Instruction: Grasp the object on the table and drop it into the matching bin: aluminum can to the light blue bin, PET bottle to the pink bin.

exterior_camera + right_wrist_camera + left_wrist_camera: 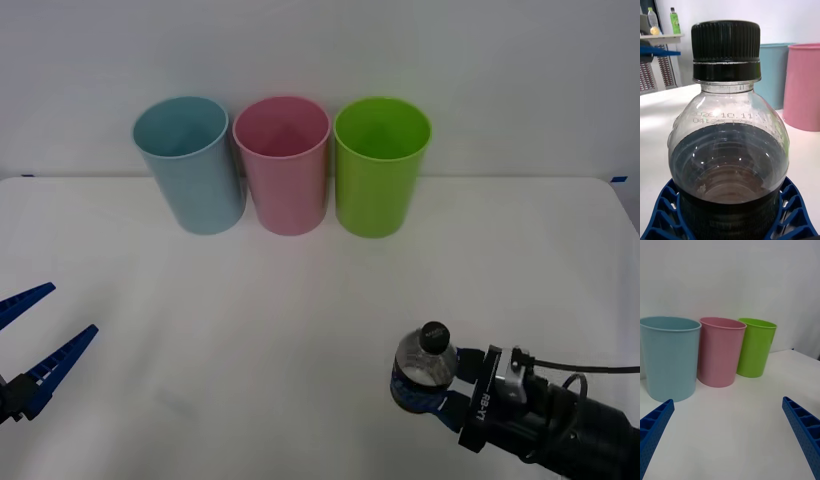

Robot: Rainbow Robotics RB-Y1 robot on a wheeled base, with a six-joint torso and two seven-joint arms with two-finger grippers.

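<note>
My right gripper [425,392] sits low at the near right of the table [300,330], fingers [662,217] wrapped around the middle of the bottle [424,368]. It reads as a firm hold: in the right wrist view the blue ribbed pads hug both sides of the mid-body. I can't tell if the bottle is lifted or resting on the table.

The bottle stands upright, black cap [726,48] on top, long axis vertical, dark liquid filling up to about the shoulder.

My left gripper [40,350] is parked at the near left edge, fingers spread wide, nothing between them, pointing toward the cups.

Three cups stand in a row at the far side, touching or nearly so: blue bin [190,165] on the left, pink bin [284,165] in the middle, green cup [380,165] on the right.

Key relation: the pink bin lies forward and to the left of my held bottle, well apart from it, and the green cup is the nearer neighbour on that path. The right arm is the one holding, so it does the carry.

Judgement: grasp looks done and transport is next. I need to raise the bottle above rim height before crossing, or I clip the green cup.
</note>
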